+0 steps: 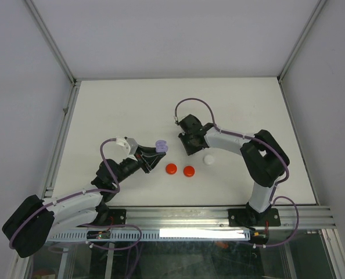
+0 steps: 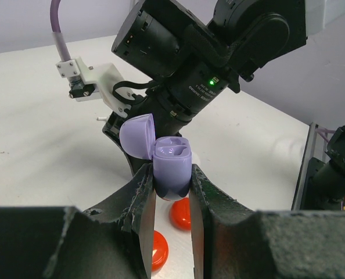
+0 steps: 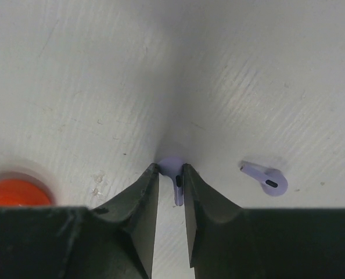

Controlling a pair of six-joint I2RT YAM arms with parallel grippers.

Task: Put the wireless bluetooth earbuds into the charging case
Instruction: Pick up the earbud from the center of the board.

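My left pincer (image 2: 172,177) clamps the open charging case (image 2: 173,158). The right pincer (image 3: 171,171) straddles an earbud (image 3: 169,163), grip unclear, with another earbud (image 3: 266,179) at three o'clock.

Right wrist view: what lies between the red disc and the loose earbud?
The right gripper, a lilac earbud between its jaws; right wrist view.

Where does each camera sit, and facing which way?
Top external: above, behind the bases, looking down on the table; left arm, right arm show.
Left wrist: faces past the left hand, clamped on the lilac case, toward the right arm.
Right wrist: faces the table; right hand straddles a lilac earbud.
Top and left wrist share the case.
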